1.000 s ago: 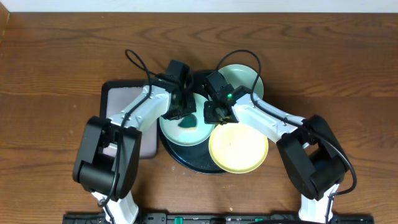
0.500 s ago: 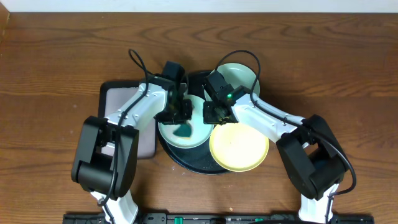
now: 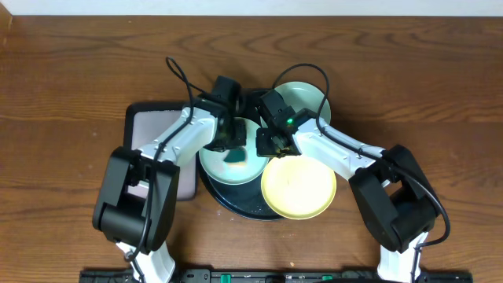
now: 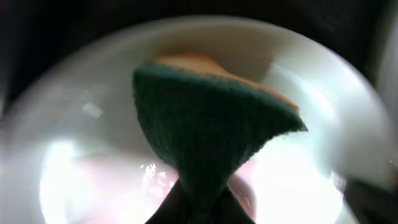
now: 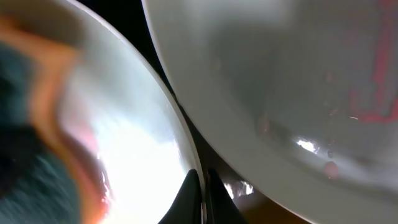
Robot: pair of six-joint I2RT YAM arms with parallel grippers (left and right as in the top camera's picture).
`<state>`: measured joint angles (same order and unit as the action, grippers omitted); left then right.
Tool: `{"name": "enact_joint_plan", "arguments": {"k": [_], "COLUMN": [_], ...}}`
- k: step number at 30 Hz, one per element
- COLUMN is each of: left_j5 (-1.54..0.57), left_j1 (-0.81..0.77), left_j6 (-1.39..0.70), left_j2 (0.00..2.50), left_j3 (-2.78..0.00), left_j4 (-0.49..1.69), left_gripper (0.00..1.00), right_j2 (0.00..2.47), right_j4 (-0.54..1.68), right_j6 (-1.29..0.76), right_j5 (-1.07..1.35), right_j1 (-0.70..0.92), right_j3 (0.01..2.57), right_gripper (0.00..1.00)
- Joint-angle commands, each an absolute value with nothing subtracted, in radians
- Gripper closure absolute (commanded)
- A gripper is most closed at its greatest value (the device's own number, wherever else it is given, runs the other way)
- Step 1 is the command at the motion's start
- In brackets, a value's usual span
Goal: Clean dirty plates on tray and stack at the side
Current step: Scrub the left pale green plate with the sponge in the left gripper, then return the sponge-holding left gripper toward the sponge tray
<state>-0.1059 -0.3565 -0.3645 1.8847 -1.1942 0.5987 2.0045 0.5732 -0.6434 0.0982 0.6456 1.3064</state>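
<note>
Round black tray (image 3: pixel 236 204) sits mid bench (image 3: pixel 78 71), nearer the front edge. All three plates are on it, none stacked. The left mint plate (image 3: pixel 214 169) is on the tray's left half. The far mint plate (image 3: pixel 310 98) is on the side toward the back edge and overhangs the rim. The yellow plate (image 3: pixel 299 189) is front-right, also overhanging.

Left pincer (image 3: pixel 226 141) is over the left mint plate, jaws clamped on a green sponge (image 3: pixel 234 157) with an orange back. In the left wrist view the sponge (image 4: pixel 205 124) fans out from the pinch onto the plate (image 4: pixel 323 93). Pink smears show on the plate near it.

Right pincer (image 3: pixel 271 145) is at that plate's right rim, just beside the yellow plate. In the right wrist view the jaws are almost together with only a thin slit, and the plate's rim (image 5: pixel 168 106) runs into them, seemingly pinched.

A grey rectangular tray (image 3: pixel 153 130) lies just beside the round one, toward the left edge.
</note>
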Motion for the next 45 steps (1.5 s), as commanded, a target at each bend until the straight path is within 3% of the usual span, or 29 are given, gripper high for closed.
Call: {"name": "enact_joint_plan", "arguments": {"k": [1,7,14,17,22,31,45], "left_j5": [0.232,0.076,-0.403,-0.49,-0.432,0.103,0.071], "left_j1": [-0.332,-0.332,-0.332,-0.332,-0.332,-0.332,-0.332], "left_j6": [-0.451,-0.434,-0.153,-0.12,-0.153,-0.34,-0.351], "left_j2": [1.906,1.906,1.906,1.906,1.906,1.906,1.75], "left_j3": [-1.183,-1.183,-1.183,-1.183,-1.183,-1.183,-1.34], "left_j4": [0.632,0.73,0.771,0.759,0.683,0.577,0.833], "left_gripper": [0.93,0.92,0.93,0.92,0.93,0.93,0.93], "right_j2": [2.026,2.026,2.026,2.026,2.026,2.026,2.031], "right_j4": [0.575,0.574,0.572,0.572,0.572,0.572,0.575], "right_j6": [-0.649,-0.649,-0.649,-0.649,-0.649,-0.649,-0.649], "right_j5": [0.094,0.094,0.094,0.094,0.094,0.095,0.094], "right_j1": [0.655,0.655,0.655,0.655,0.655,0.655,0.655], "right_j3": [1.319,1.319,1.319,1.319,1.319,1.319,1.319], "right_gripper": [0.99,0.99,0.99,0.99,0.99,0.99,0.99]}}
